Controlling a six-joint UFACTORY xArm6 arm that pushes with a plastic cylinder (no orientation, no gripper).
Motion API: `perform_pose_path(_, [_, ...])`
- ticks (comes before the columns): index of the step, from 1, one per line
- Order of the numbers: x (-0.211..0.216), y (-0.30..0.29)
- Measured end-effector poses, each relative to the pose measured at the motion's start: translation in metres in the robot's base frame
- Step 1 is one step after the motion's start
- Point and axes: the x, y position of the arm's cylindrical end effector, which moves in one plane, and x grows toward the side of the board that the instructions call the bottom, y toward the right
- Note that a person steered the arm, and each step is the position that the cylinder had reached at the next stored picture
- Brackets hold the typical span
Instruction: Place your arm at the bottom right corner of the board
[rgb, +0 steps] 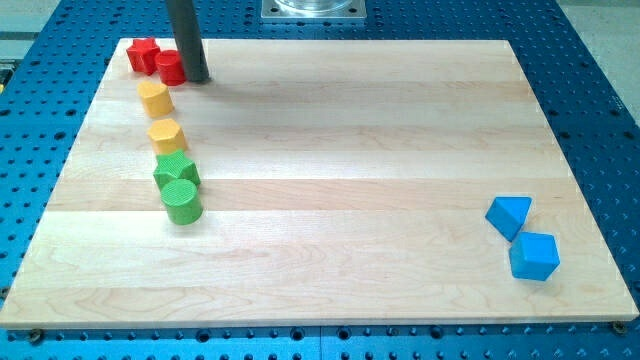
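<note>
My tip (196, 78) rests on the wooden board (340, 180) near its top left corner, touching or just right of a red cylinder (170, 68). A red star-shaped block (143, 54) lies left of that cylinder. Below them, down the view's left side, sit a yellow block (155, 98), a second yellow block (166, 135), a green block (175, 171) and a green cylinder (182, 201). Two blue blocks lie near the board's bottom right: a wedge-like one (510, 215) and a cube-like one (534, 257). The rod runs up out of the view's top.
The board lies on a blue perforated table (600, 110). A metal mounting plate (314, 9) shows at the view's top centre.
</note>
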Motion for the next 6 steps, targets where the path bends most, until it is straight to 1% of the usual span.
perform_pose_path(1, [0.0, -0.02])
perform_pose_path(2, [0.016, 0.013])
perform_pose_path(3, [0.053, 0.105])
perform_pose_path(5, [0.142, 0.36])
perform_pose_path(6, [0.212, 0.456])
